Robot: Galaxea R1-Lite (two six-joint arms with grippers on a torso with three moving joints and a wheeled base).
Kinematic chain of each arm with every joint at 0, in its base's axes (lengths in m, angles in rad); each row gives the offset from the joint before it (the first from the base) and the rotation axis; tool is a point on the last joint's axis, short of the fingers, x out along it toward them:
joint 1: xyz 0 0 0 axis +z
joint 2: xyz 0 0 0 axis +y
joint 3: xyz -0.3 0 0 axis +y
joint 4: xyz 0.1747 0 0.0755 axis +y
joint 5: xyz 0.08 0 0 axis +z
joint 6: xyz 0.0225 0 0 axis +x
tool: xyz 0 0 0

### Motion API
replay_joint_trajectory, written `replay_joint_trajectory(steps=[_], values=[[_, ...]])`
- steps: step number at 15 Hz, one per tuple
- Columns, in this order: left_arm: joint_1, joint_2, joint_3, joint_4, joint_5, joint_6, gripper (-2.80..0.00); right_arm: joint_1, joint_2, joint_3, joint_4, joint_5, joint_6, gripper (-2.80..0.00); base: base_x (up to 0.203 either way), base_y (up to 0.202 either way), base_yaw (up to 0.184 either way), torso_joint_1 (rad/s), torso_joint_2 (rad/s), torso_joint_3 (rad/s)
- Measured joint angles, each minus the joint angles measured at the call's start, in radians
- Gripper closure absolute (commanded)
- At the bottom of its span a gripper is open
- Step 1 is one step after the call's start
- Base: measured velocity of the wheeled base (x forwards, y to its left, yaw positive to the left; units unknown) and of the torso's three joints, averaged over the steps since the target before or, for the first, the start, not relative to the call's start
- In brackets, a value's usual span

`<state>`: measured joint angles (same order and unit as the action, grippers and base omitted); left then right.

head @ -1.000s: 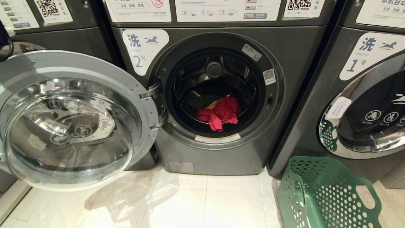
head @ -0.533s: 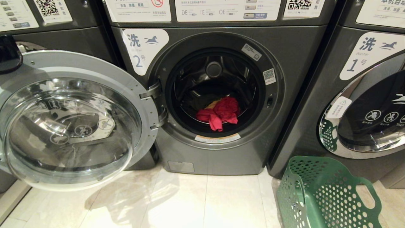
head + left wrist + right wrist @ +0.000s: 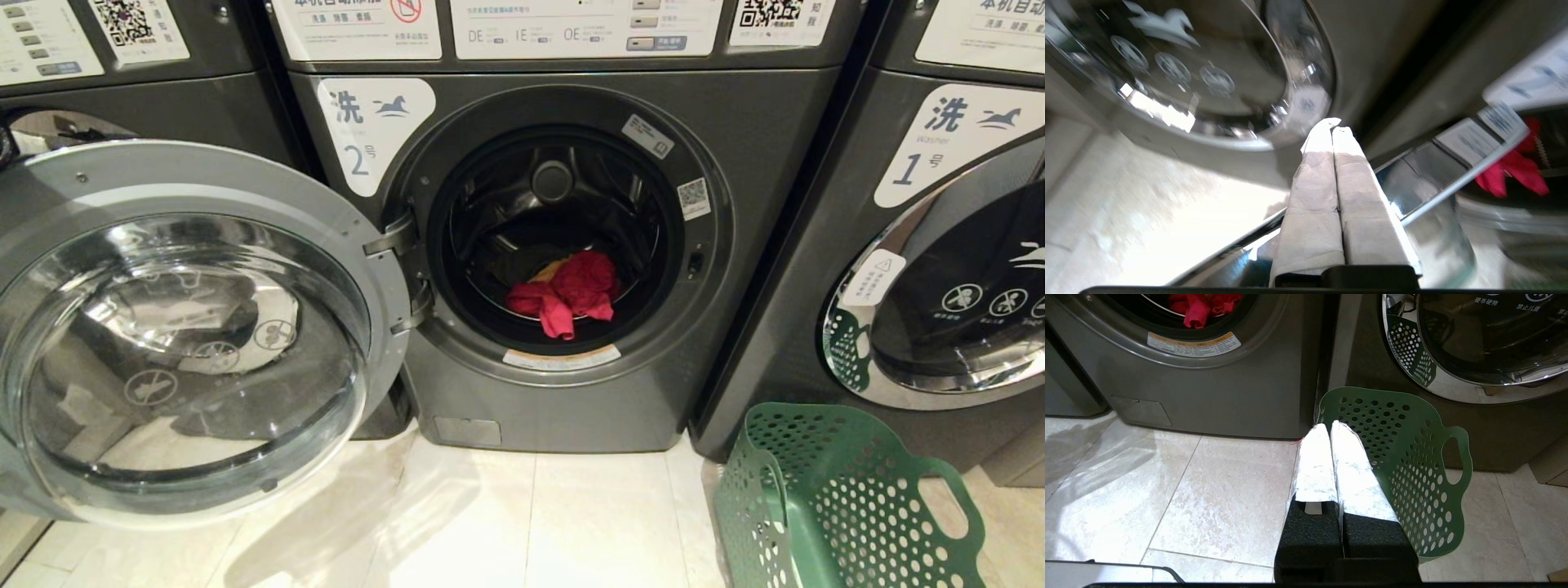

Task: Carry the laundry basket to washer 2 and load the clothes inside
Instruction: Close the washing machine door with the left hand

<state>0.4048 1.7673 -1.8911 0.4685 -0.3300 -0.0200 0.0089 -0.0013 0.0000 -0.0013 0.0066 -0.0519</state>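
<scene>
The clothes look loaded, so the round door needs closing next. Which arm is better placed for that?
Probably the left. The left gripper, shut, is right beside the open door of washer 2. The right gripper, shut, hangs low over the floor by the laundry basket.

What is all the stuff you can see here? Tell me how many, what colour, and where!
washer 2: one, dark grey, middle, facing the robot.
washer 2's door: one, silver-rimmed glass, swung open to the left.
clothes: a small pile, red on top with a bit of yellow-orange and something dark behind, inside washer 2's drum.
washer 1: one, dark grey, right of washer 2, door shut.
third washer: one, dark grey, left, behind the open door.
laundry basket: one, green with round holes, empty, on the floor before washer 1.
floor: pale tiles.
left gripper: one, white-wrapped fingers, shut, by the open door's edge.
right gripper: one, white-wrapped fingers, shut, above the floor beside the basket.
</scene>
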Motion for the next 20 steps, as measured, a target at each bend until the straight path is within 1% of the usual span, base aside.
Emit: replay_joint_trajectory(steps=[2,4,5,7,8,10,12,13,14,15,16,17,18,20], values=[[-0.012,-0.054,0.001,0.132,-0.041,0.0,0.0,0.0,0.0,0.0,0.0,0.0,0.0,0.0,0.0,0.0,0.0,0.0,0.0,0.0],[-0.046,-0.119,0.003,0.292,-0.08,0.004,0.0,0.0,0.0,0.0,0.0,0.0,0.0,0.0,0.0,0.0,0.0,0.0,0.0,0.0],[-0.078,-0.15,0.006,0.378,-0.09,0.008,0.0,0.0,0.0,0.0,0.0,0.001,0.0,0.0,0.0,0.0,0.0,0.0,0.0,0.0],[-0.162,-0.199,0.005,0.49,-0.097,0.011,0.0,-0.001,0.0,0.0,0.0,0.0,0.002,0.0,0.0,0.0,0.0,0.0,0.0,0.0],[-0.218,-0.223,0.002,0.524,-0.097,0.011,0.0,0.001,0.0,0.0,0.0,0.0,0.002,0.0,0.0,0.0,0.0,0.0,0.0,0.0],[-0.354,-0.259,0.002,0.569,-0.094,0.007,0.0,0.0,0.0,0.0,0.0,0.0,0.002,0.0,0.0,0.0,0.0,0.0,0.0,0.0],[-0.536,-0.276,0.003,0.558,-0.087,-0.004,0.0,0.0,0.0,0.0,0.0,-0.001,0.002,0.0,0.0,0.0,0.0,0.0,0.0,0.0],[-0.629,-0.276,0.003,0.528,-0.079,-0.011,0.0,0.0,0.0,0.0,0.0,-0.001,0.002,0.0,0.0,0.0,0.0,0.0,0.0,0.0],[-0.733,-0.265,0.003,0.469,-0.061,-0.02,0.0,0.0,0.0,0.0,0.0,-0.001,0.002,0.0,0.0,0.0,0.0,0.0,0.0,0.0],[-0.827,-0.24,0.003,0.375,-0.027,-0.024,0.0,0.0,0.0,0.0,0.0,-0.001,-0.001,0.0,0.0,0.0,0.0,0.0,0.0,0.0],[-0.899,-0.201,0.002,0.25,0.028,-0.018,0.0,0.0,0.0,0.0,0.0,0.0,-0.005,0.0,0.0,0.0,0.0,0.0,0.0,0.0],[-0.96,-0.146,0.002,0.079,0.116,0.007,0.0,0.0,0.0,0.0,-0.002,-0.001,-0.006,0.0,0.0,0.0,0.0,0.0,0.0,0.0],[-1.007,-0.084,0.001,-0.114,0.229,0.051,0.0,0.0,0.0,-0.009,0.007,-0.001,-0.008,0.0,0.0,0.0,0.0,0.0,0.0,0.0],[-1.07,0.016,0.013,-0.502,0.487,0.149,0.0,0.0,0.019,-0.108,0.047,0.002,-0.008,0.0,0.0,0.0,0.0,0.0,0.0,0.0]])
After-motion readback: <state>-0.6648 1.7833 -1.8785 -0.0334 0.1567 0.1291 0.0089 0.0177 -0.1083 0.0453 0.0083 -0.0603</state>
